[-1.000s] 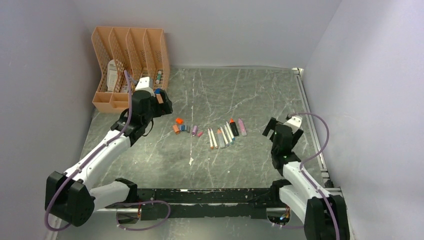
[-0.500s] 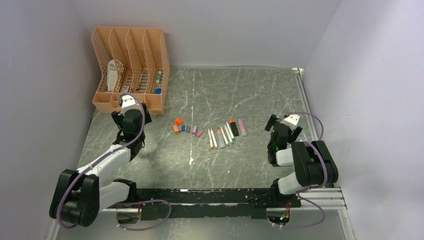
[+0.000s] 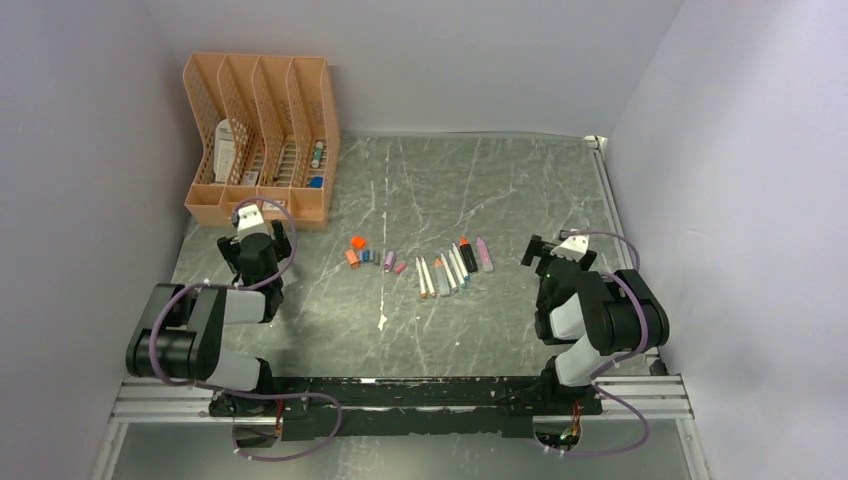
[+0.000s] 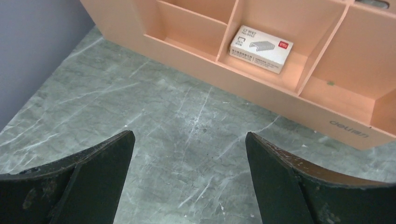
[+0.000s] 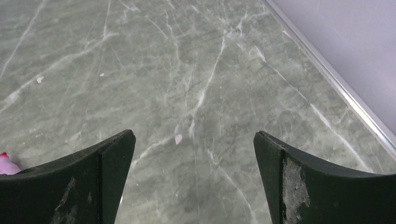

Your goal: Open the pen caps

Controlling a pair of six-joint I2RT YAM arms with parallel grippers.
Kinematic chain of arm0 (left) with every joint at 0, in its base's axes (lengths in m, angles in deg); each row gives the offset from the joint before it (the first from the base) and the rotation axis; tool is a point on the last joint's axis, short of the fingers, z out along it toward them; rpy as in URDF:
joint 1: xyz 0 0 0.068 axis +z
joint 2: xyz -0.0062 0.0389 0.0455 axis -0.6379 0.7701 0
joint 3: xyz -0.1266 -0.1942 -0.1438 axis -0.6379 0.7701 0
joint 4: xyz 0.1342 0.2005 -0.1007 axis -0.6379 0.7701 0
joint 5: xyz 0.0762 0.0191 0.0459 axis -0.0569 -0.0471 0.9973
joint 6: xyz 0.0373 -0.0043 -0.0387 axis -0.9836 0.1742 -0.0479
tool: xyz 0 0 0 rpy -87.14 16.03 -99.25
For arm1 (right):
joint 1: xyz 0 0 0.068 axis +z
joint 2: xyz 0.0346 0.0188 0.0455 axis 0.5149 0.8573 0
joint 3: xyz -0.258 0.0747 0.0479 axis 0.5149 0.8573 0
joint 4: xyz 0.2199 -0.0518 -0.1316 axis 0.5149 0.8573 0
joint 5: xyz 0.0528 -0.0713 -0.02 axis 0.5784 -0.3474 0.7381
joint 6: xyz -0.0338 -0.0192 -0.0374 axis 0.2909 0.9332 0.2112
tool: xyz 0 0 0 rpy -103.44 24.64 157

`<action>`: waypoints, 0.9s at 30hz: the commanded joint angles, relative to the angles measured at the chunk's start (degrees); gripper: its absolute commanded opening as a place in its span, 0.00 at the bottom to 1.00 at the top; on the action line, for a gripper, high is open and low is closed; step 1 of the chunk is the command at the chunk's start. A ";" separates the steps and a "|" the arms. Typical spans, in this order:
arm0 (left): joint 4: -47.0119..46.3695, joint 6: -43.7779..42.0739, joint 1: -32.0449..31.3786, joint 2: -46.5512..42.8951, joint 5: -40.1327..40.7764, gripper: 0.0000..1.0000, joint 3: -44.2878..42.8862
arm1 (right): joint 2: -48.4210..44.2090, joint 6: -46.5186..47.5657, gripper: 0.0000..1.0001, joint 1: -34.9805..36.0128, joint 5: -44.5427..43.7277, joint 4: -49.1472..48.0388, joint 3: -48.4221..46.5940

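Note:
Several loose pen caps lie in a short row on the table centre: two orange, a blue, a grey, a purple and a pink. Right of them lie several uncapped pens, a black marker and a pink pen. My left gripper is open and empty, low over bare table far left of the caps; it also shows in the left wrist view. My right gripper is open and empty, right of the pens, over bare table in the right wrist view.
A peach desk organizer stands at the back left, just beyond my left gripper; its front wall fills the top of the left wrist view, with a staple box inside. A metal rail edges the table on the right.
My left arm has folded back towards its base. My left gripper came down and left from beside the organizer to the table in front of it. My right gripper shifted only a little.

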 commanded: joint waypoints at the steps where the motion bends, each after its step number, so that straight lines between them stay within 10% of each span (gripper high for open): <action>1: -10.59 -1.33 1.60 3.80 -6.20 1.00 0.13 | 1.41 3.23 1.00 0.76 0.83 -6.10 -1.74; 7: -8.58 -3.00 1.32 9.90 -8.84 1.00 -4.32 | 1.12 3.09 1.00 1.23 1.45 6.37 -7.18; 14: -22.37 -8.00 1.53 13.10 -19.97 1.00 0.84 | 1.60 3.77 1.00 1.31 1.78 4.65 -6.76; 27: -20.13 -7.57 1.69 12.62 -20.57 1.00 0.46 | 1.69 3.88 1.00 1.28 1.91 4.42 -6.87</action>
